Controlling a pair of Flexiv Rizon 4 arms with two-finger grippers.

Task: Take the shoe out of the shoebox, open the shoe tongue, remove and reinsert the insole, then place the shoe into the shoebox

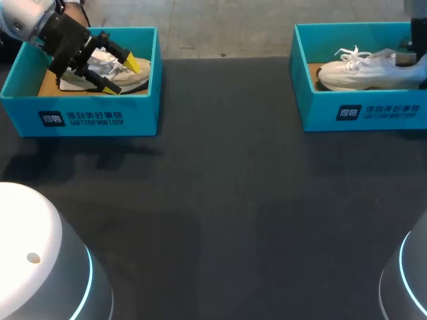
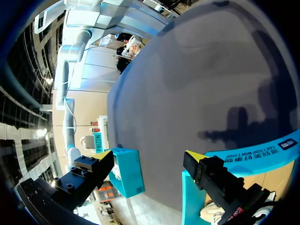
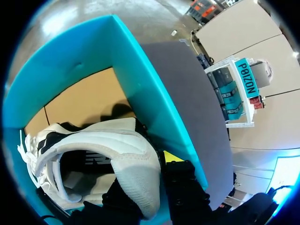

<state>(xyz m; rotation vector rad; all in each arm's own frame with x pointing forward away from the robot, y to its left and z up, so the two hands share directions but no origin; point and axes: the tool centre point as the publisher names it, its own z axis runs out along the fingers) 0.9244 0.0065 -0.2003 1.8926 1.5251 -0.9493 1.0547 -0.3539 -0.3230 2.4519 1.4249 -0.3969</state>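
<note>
Light and soft-sided, I judge, and firmest at the heel, the white sneaker (image 1: 363,69) lies in the right shoebox (image 1: 360,110), my right claw (image 3: 152,176) at its padded heel collar (image 3: 133,164), whether clamped I cannot tell, while my left claw (image 1: 122,77) hangs spread over the left shoebox (image 1: 80,117).

The end effector (image 2: 149,157) hangs with its two yellow-tipped fingers (image 2: 86,176) spread wide and nothing between them. One finger is at the wall of a teal shoebox (image 2: 253,152). The dark table (image 2: 201,79) lies ahead, and a second teal shoebox (image 2: 129,171) stands at its far side.
</note>
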